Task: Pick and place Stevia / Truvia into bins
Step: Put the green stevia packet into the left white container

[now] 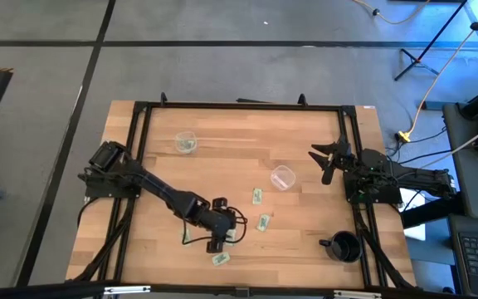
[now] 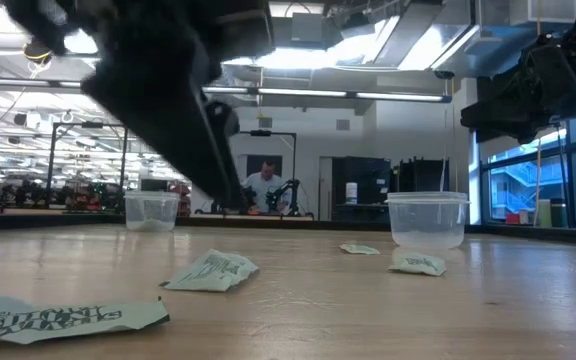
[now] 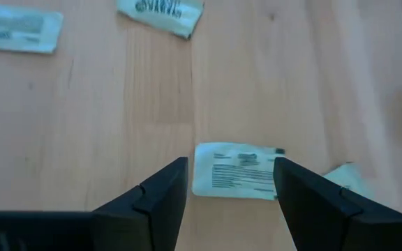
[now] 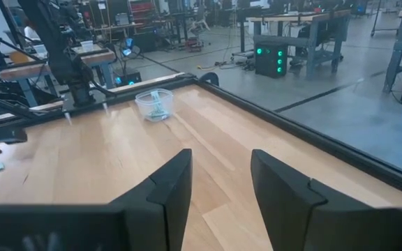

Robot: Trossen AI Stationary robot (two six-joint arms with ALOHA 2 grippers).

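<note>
Left claw (image 3: 230, 185), half open, straddles a flat green-and-white paper sweetener packet (image 3: 234, 171) on the wooden bench (image 1: 239, 158); light and limp, it likely needs pinching across its edges.

Even, bright overhead lighting; ceiling lights (image 2: 348, 55) glare in the low view, where the near arm (image 2: 168, 90) is blurred.

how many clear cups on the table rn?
2. One cup sits at the far left of the table with packets inside. The other cup stands right of centre, near the right gripper, and looks empty. The black mug isn't counted.
</note>
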